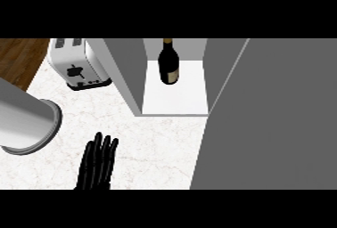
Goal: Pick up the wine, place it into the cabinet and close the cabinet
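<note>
Inside cabinet — wine upright, neck up

On the counter stand one toaster, one cabinet and one grey cylinder. One wine bottle is inside the cabinet. One black hand shows, the left

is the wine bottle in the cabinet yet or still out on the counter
In. The wine bottle stands upright on the white shelf inside the cabinet, whose door is open.
</note>
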### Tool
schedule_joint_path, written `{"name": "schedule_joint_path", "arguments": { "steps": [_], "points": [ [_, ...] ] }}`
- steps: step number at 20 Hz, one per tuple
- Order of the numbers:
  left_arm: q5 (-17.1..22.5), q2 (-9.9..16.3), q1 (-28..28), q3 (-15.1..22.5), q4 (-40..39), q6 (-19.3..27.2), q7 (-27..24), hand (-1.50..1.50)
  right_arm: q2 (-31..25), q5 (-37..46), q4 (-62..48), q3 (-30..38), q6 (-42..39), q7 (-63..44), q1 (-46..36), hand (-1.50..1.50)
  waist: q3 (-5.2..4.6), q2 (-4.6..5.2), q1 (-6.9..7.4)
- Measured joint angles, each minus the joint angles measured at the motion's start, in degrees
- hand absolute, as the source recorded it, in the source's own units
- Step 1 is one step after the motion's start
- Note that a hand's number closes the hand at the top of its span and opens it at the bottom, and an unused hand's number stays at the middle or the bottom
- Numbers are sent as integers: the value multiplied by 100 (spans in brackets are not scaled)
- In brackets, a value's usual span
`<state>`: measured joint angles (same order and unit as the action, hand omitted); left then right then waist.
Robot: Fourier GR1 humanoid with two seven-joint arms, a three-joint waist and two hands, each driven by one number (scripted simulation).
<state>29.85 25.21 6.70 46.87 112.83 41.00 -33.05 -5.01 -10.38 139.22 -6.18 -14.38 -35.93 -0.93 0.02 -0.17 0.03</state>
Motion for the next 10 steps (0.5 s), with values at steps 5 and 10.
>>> {"name": "schedule_joint_path", "arguments": {
  "steps": [5, 10],
  "points": [
    [109, 356, 348, -235, 339, -275, -44, -150, 101, -83, -14, -314, -94, -178, 172, 150, -1, -3, 2],
    [391, 738, 680, -758, 580, -614, -146, -150, 360, -155, -24, -887, 30, -516, 399, 150, -5, -6, 9]
  ]
}}
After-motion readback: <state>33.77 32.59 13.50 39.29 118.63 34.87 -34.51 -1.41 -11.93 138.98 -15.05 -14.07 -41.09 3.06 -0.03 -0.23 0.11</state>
